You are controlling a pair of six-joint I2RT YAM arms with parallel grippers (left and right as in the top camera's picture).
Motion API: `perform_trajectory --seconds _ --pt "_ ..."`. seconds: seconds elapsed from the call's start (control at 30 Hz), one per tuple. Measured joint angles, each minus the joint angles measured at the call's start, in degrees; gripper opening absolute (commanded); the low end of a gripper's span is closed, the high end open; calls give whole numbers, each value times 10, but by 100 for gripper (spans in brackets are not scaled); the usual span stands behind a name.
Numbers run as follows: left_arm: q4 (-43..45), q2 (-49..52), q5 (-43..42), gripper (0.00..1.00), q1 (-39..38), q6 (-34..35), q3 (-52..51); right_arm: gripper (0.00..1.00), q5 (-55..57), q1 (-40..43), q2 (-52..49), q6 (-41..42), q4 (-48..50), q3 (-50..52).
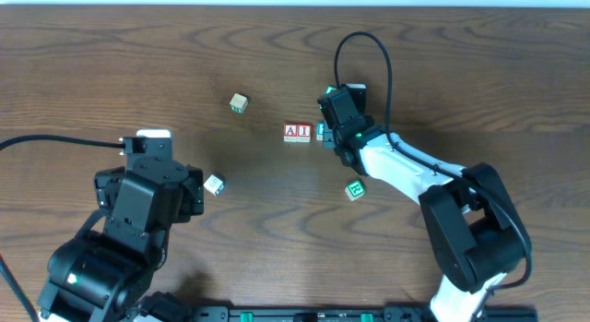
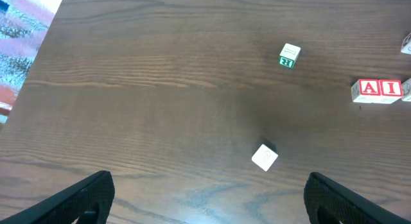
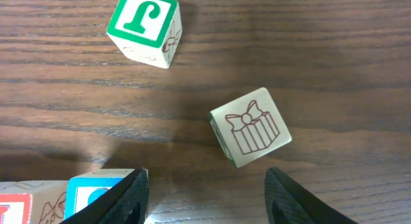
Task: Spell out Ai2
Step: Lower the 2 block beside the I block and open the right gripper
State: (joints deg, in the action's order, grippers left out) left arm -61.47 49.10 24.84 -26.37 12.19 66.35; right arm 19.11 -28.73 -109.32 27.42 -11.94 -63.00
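Right gripper (image 3: 205,176), jaws wide and empty, has the blue cube (image 3: 96,198) just outside one finger, toward the I cube (image 1: 303,131).

The overhead view looks straight down on the whole table (image 1: 184,45) and takes in both arms. The left wrist view hangs fairly high and faces down, the same way up as overhead, with the left tool (image 2: 209,185) at its bottom edge. Both views show the A cube (image 2: 369,89) and I cube (image 2: 390,88). The right wrist view sits close above the table, the right tool (image 3: 205,179) at its bottom edge. It shares the blue-lettered cube (image 3: 96,195) with overhead.
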Motion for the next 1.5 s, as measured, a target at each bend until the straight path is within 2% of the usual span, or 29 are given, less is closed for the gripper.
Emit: perform_trajectory --seconds 1.5 --pt "0 0 0 95 0 0 0 55 -50 -2 0 24 -2 0"
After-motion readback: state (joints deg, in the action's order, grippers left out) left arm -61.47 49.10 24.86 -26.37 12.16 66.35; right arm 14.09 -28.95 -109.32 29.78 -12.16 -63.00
